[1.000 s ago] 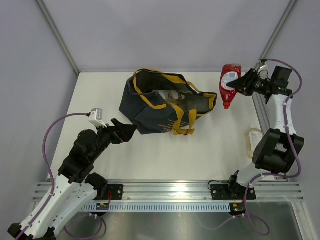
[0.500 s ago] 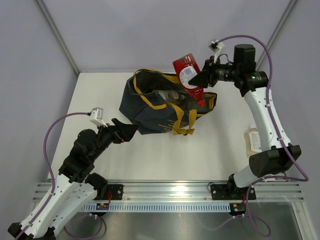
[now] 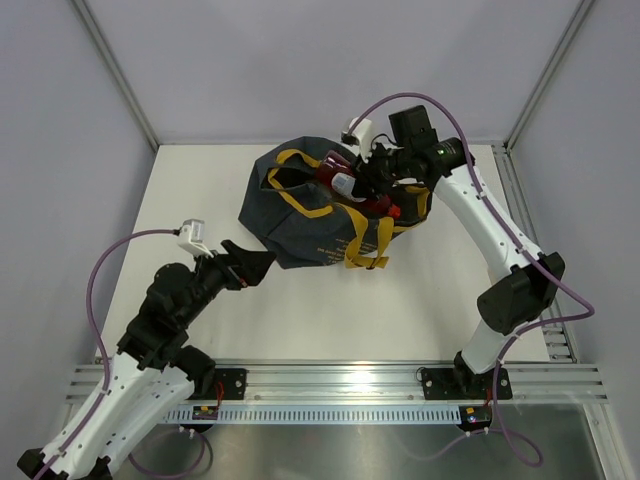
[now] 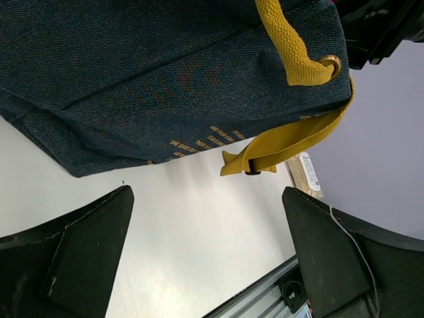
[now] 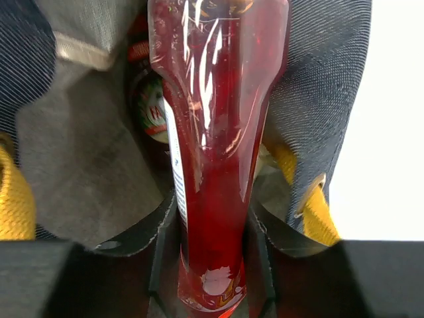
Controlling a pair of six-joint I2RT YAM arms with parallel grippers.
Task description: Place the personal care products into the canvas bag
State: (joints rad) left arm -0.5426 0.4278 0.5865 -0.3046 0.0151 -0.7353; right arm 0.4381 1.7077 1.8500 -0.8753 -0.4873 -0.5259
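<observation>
My right gripper (image 5: 211, 265) clamps the red bottle (image 5: 215, 132) over the bag (image 5: 73, 159) mouth; an off-centre release could snag it on the rim.

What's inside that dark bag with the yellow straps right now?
The right gripper holds a dark red bottle in the canvas bag's mouth. Beneath it shows part of another red-labelled product. The bottle and fabric folds cover the rest of the inside.
</observation>
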